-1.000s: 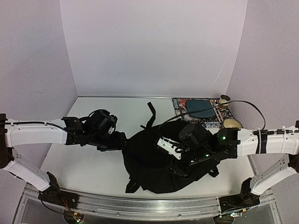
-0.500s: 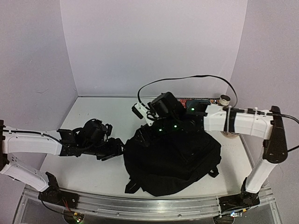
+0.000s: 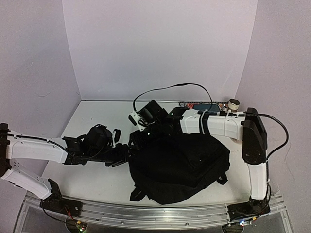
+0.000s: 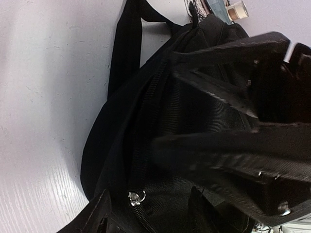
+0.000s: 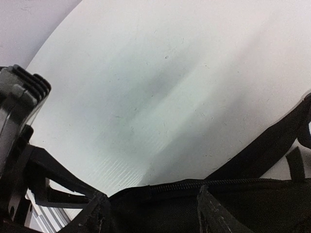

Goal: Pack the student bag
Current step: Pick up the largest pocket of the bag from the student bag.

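Top view first: one student bag (image 3: 180,165) lies flat on the white table (image 3: 97,121), centre-right and close to the near edge, with a strap end (image 3: 137,193) poking out at its near-left corner. Both arms crowd the same left edge of it. The left gripper (image 3: 121,154) comes in low from the left, and the right gripper (image 3: 137,141) reaches right across the top of the bag, so that arm covers most of what sits behind. What shows back there is one small tan roll (image 3: 233,103), a sliver of one patterned mat (image 3: 206,105), and one black cable (image 3: 170,87) looping up over the arm. From up here I can't tell how either set of jaws stands, it's all black on black.

The left wrist cam fills that in. The left gripper's fingers (image 4: 99,216) are spread, with the bag's zipper line and one silver zipper pull (image 4: 136,196) between them. I can't tell if they touch the fabric. A long strap (image 4: 127,48) runs away across the table, and blurry black bars on the right block a lot of the frame.

On the right wrist cam the fingers (image 5: 214,218) are spread too, straddling the bag's zippered rim (image 5: 194,184). The other arm's black hardware (image 5: 19,111) sits at the left.
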Available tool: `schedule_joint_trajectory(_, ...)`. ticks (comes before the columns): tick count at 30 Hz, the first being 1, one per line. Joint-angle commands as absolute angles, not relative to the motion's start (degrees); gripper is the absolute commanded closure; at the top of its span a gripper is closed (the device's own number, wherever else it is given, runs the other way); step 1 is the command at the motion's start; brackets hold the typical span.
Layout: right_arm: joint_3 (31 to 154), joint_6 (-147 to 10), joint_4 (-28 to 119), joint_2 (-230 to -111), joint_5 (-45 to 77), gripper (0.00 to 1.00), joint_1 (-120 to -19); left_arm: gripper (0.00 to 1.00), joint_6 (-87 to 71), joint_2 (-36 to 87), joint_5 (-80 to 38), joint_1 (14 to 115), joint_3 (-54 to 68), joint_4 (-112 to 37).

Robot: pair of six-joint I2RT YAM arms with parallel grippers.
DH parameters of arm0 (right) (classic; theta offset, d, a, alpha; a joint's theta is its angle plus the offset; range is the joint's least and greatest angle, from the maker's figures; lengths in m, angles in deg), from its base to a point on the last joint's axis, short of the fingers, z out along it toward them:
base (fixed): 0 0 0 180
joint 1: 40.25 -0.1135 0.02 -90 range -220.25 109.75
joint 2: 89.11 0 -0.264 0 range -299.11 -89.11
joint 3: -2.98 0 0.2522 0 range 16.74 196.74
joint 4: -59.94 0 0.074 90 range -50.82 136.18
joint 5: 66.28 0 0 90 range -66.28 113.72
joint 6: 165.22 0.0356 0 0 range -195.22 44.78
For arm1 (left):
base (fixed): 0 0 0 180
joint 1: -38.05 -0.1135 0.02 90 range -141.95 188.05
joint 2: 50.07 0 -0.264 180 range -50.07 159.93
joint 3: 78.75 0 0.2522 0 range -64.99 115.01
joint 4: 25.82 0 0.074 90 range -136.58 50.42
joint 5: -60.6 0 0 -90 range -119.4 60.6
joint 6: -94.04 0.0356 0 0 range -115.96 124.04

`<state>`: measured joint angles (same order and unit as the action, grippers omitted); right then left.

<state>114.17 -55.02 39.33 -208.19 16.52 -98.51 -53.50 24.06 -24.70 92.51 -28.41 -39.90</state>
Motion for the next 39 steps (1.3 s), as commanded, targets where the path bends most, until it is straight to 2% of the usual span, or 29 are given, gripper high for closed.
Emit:
schedule_joint_trajectory(1,118.31,-53.46,37.73,-211.40,13.98,0.39,-98.56,0.49,-53.36,25.31,-23.42,92.78,-29.14,-36.03)
schedule_joint_trajectory(7,119.01,-52.48,37.85,-213.64,9.76,0.46,-98.52,0.62,-53.08,25.62,-23.34,93.14,-29.57,-34.52)
schedule_joint_trajectory(16,117.55,-50.76,38.18,-213.33,3.07,0.58,-98.52,0.67,-52.49,25.52,-23.53,93.40,-29.58,-33.73)
schedule_joint_trajectory(22,117.18,-50.06,38.18,-213.29,2.02,0.78,-98.52,0.70,-52.30,25.44,-23.96,93.84,-29.70,-33.44)
schedule_joint_trajectory(25,117.08,-50.37,38.18,-212.71,2.88,0.94,-98.53,0.68,-52.36,24.68,-24.11,94.10,-29.81,-33.48)
schedule_joint_trajectory(27,117.06,-51.02,38.18,-212.06,3.85,1.00,-98.53,0.66,-52.56,23.74,-24.26,94.32,-30.17,-33.49)
schedule_joint_trajectory(34,116.93,-53.83,38.26,-208.81,10.80,1.00,-98.42,0.53,-54.29,19.65,-25.15,94.70,-32.54,-34.84)
schedule_joint_trajectory(39,116.91,-54.55,38.76,-207.49,12.39,1.00,-98.33,0.49,-55.11,17.70,-25.32,94.84,-33.48,-36.30)
